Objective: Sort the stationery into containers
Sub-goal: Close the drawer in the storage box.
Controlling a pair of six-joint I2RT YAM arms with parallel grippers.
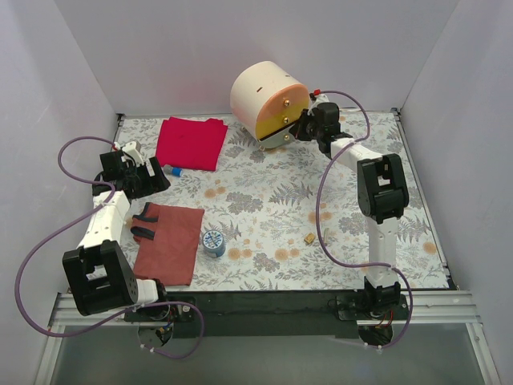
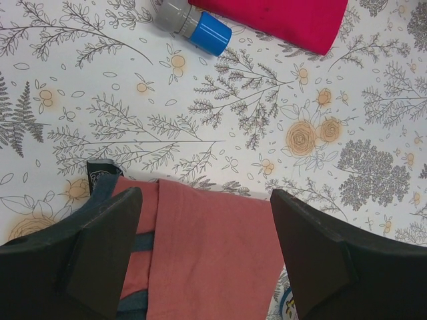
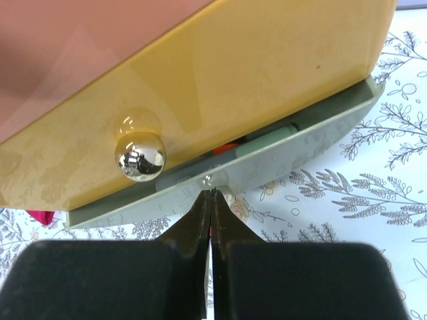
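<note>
At green drawer (image 3: 320,147), slightly ajar, right fingers (image 3: 190,233) pressed together

Plain pale panel walls (image 1: 160,48) enclose three sides of a white tabletop (image 1: 272,200) printed with grey ferns and orange flowers — evenly lit.

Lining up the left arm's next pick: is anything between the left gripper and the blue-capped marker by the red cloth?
Nothing visible. Only bare floral table separates the open left gripper from the blue-capped marker; the red cloth lies beside it, the rust-brown cloth below the gripper.
</note>
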